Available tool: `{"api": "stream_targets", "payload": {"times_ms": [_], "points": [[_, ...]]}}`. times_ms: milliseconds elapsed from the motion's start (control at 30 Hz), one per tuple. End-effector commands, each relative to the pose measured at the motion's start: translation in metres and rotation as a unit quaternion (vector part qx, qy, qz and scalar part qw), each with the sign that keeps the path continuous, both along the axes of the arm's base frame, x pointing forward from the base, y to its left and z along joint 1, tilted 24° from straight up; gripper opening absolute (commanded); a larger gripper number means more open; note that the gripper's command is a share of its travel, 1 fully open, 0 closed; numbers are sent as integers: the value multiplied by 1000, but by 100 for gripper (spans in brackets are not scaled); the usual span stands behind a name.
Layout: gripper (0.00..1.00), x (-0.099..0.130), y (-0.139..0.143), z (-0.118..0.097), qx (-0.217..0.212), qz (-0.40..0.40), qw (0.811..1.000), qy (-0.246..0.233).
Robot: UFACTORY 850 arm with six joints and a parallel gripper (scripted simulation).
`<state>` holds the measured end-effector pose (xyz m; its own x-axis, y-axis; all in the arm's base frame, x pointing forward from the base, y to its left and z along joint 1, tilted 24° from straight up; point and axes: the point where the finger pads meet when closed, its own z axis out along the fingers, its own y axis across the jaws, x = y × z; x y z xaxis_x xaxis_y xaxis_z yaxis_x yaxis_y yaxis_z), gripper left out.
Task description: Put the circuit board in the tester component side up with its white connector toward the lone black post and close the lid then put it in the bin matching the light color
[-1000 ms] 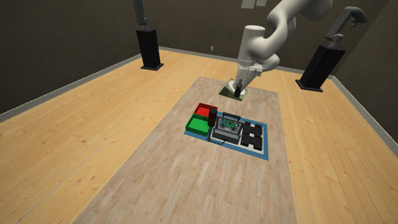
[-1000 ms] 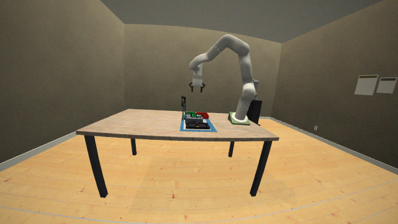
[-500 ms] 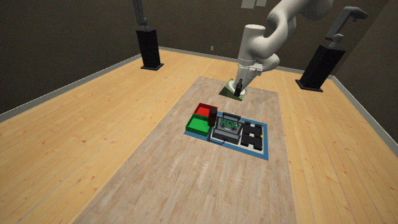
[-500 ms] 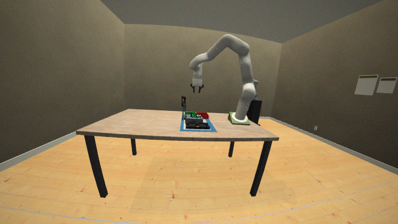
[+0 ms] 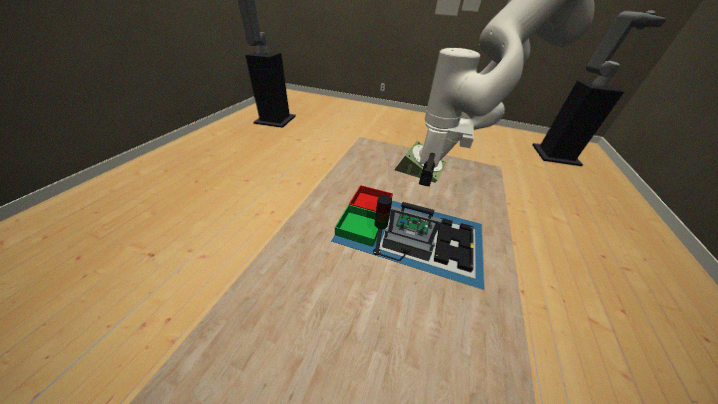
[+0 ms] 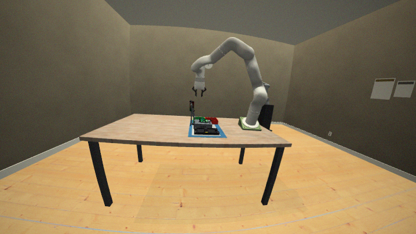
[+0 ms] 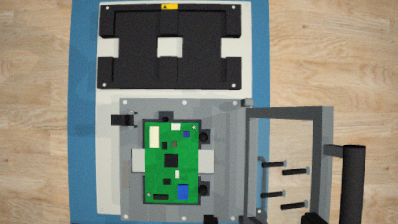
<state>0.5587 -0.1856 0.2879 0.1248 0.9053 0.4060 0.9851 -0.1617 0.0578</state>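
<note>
The green circuit board (image 7: 171,161) lies flat, component side up, in the grey tester. Its white connector (image 7: 154,136) sits at the corner nearest the black tray. The tester's lid (image 7: 287,160) stands open to one side, its black pins showing. My gripper (image 6: 199,92) hangs high above the tester, also seen in the top view (image 5: 425,176). Its fingers are partly open with nothing between them. Their tips show at the bottom edge of the wrist view. The signal light (image 5: 383,211) looks dark.
The black tray (image 7: 170,45) next to the tester is empty. The red bin (image 5: 370,196) and green bin (image 5: 357,225) stand side by side beside the signal light. All rest on a blue mat (image 5: 409,243). The arm's base (image 6: 249,123) stands behind.
</note>
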Motion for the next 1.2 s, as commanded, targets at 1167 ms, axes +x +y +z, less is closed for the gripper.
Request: {"api": "stream_targets", "payload": {"times_ms": [1167], "points": [[52,80,-7,-11,0,1,1000,2]]}}
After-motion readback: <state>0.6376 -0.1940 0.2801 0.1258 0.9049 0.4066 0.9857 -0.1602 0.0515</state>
